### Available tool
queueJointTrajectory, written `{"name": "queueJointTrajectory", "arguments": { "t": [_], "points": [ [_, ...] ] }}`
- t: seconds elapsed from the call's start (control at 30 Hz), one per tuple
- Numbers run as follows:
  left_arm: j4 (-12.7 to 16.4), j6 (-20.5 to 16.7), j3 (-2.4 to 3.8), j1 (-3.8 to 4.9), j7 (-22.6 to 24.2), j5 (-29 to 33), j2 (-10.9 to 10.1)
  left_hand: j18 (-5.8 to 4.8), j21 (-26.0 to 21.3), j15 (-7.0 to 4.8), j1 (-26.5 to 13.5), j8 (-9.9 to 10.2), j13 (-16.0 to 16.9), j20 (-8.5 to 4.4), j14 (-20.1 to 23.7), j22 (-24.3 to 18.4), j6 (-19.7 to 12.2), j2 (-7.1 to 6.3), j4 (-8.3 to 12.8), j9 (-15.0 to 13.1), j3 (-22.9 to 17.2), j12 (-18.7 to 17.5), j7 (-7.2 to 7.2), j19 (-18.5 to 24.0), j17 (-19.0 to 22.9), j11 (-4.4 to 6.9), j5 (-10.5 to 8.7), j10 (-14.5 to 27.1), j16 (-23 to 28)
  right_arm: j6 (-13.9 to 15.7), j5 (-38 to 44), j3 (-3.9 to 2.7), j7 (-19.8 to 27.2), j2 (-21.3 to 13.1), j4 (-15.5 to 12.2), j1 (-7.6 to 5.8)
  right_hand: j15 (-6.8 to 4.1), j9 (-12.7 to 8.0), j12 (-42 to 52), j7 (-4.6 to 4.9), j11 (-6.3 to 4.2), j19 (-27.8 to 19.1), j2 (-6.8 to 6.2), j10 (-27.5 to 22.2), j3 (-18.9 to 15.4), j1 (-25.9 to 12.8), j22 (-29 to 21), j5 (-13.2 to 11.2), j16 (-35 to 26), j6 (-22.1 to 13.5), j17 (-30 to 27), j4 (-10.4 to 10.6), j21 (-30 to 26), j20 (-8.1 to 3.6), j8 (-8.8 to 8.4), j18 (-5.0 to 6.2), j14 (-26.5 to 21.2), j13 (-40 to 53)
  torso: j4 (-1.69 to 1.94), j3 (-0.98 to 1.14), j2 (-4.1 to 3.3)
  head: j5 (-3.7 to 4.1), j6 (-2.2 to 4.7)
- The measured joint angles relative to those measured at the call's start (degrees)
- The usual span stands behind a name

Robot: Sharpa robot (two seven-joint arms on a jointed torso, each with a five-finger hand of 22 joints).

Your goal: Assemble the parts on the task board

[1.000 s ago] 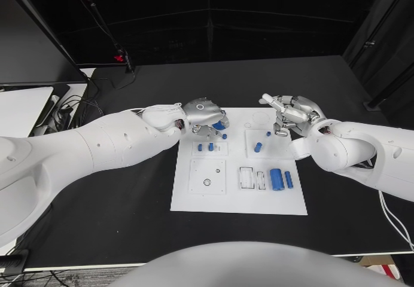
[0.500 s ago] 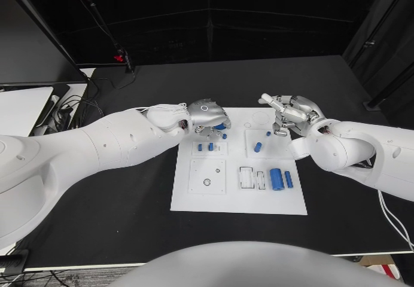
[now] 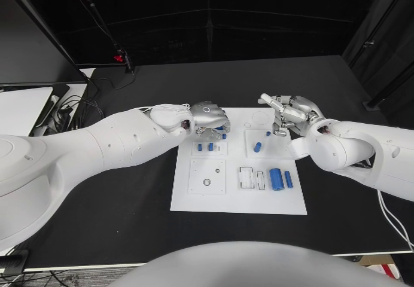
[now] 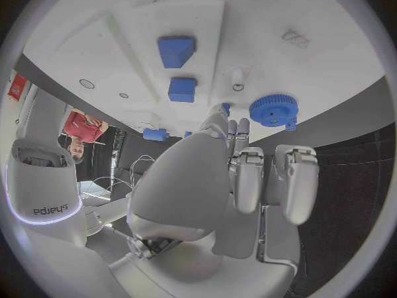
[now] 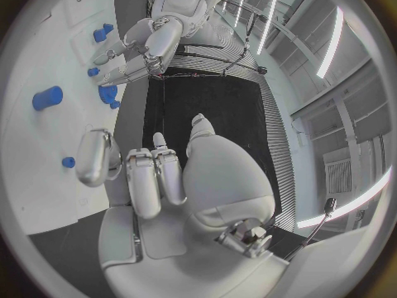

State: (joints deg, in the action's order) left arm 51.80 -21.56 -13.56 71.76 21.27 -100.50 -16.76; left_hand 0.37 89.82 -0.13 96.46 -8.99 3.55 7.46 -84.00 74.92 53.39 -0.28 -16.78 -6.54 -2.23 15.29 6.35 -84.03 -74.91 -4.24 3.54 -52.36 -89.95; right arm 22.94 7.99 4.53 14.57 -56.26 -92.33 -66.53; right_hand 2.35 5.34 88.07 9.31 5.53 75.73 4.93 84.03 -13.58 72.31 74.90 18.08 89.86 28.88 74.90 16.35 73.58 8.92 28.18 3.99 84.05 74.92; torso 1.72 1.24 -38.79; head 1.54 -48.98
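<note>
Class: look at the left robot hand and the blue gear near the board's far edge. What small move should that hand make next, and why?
Probably lower the left robot hand a little so its fingertips close on the blue gear. In the left wrist view the fingers reach toward the gear with nothing held between them, and the gear lies on the task board just beside them.

L hand [image 3: 205, 117] far-left, fingers curled down, holds nothing; R hand [image 3: 293, 113] far-right, fingers apart, empty.

Black table [image 3: 129, 209] under everything. Off its left edge: white surface [image 3: 21, 107] w/ dark cables [image 3: 73, 107] trailing beside it. Small red light [image 3: 119, 58] glows at back, near table's far-left corner.
</note>
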Motion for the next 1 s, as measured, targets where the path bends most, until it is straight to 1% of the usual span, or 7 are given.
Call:
{"name": "queueJointTrajectory", "arguments": {
  "t": [0.4,0.47,0.57,0.73,1.0],
  "points": [
    [-0.7,1.7,0.00,-0.10,0.0,-0.1,0.9,0.00,0.0,0.00,0.0,0.0,0.0,0.00,0.0,0.0,1.1,0.00,0.1,0.1,-0.9,-0.2,-0.29,0.0,0.0,0.42,0.00,-0.1,0.0,0.0,0.0,0.00,0.0,0.1,0.0,0.00,0.00,0.0,0.0,0.00,0.00,0.0,0.00,0.0,0.0,0.0,0.0,0.0,0.0,0.0,0.0,0.0,0.0,0.00,0.00,0.00,0.0,0.0,0.01,0.02,0.00,-0.02,-0.13],
    [-0.9,1.9,0.00,-0.11,0.0,-0.1,1.0,0.00,0.0,0.00,0.0,0.0,0.0,0.00,0.0,0.0,1.5,0.00,0.1,0.2,-1.3,-0.2,-0.27,0.0,0.0,0.77,0.00,-0.4,0.0,0.0,0.0,0.00,0.0,0.2,0.0,0.00,0.00,0.0,0.0,0.00,0.00,0.0,0.00,0.0,0.0,0.0,0.0,0.0,0.0,0.0,0.0,0.0,0.0,0.00,0.00,0.00,0.0,0.0,0.01,0.02,0.00,-0.02,-0.18],
    [-1.0,2.3,0.00,-0.12,0.0,-0.2,1.1,0.00,0.0,0.00,0.2,0.0,0.0,0.00,0.0,0.0,1.7,-0.22,0.1,0.2,-1.6,-0.2,-0.26,0.0,0.0,0.49,0.00,-0.8,0.0,0.0,0.0,0.00,0.0,0.2,0.0,0.00,0.00,0.0,0.0,0.00,0.00,0.0,0.00,0.0,0.0,0.0,0.0,0.0,0.0,0.0,0.0,0.0,0.0,0.00,0.00,0.00,0.0,0.0,0.02,0.02,0.00,-0.02,-0.21],
    [-1.1,2.7,0.00,-0.13,0.0,-0.7,1.2,0.01,0.0,0.00,0.2,0.0,0.0,0.00,0.0,0.0,2.0,-0.22,0.1,0.3,-2.0,-0.4,-0.37,0.0,0.0,0.77,0.00,-1.1,0.0,0.0,0.0,0.00,0.0,0.2,0.0,0.00,0.00,0.0,0.0,0.00,0.00,0.0,0.00,0.0,0.0,0.0,0.0,0.0,0.0,0.0,0.0,0.0,0.0,0.00,0.00,0.00,0.0,0.0,0.03,0.04,0.00,0.03,-0.25],
    [-1.3,3.4,0.09,-0.10,-0.1,-1.2,1.4,0.00,0.0,0.00,0.2,0.0,0.0,0.00,0.0,0.0,2.3,-0.22,0.0,0.4,-2.6,-0.4,-0.37,0.0,0.0,0.66,0.01,-1.2,0.0,0.0,0.0,0.00,0.0,0.3,0.0,0.00,0.00,0.0,0.0,0.00,0.00,0.0,0.00,0.0,0.0,0.0,0.0,0.0,0.0,0.0,0.0,0.0,0.0,0.00,0.00,0.00,0.0,0.0,0.03,0.03,0.01,0.01,-0.33]
  ]
}}
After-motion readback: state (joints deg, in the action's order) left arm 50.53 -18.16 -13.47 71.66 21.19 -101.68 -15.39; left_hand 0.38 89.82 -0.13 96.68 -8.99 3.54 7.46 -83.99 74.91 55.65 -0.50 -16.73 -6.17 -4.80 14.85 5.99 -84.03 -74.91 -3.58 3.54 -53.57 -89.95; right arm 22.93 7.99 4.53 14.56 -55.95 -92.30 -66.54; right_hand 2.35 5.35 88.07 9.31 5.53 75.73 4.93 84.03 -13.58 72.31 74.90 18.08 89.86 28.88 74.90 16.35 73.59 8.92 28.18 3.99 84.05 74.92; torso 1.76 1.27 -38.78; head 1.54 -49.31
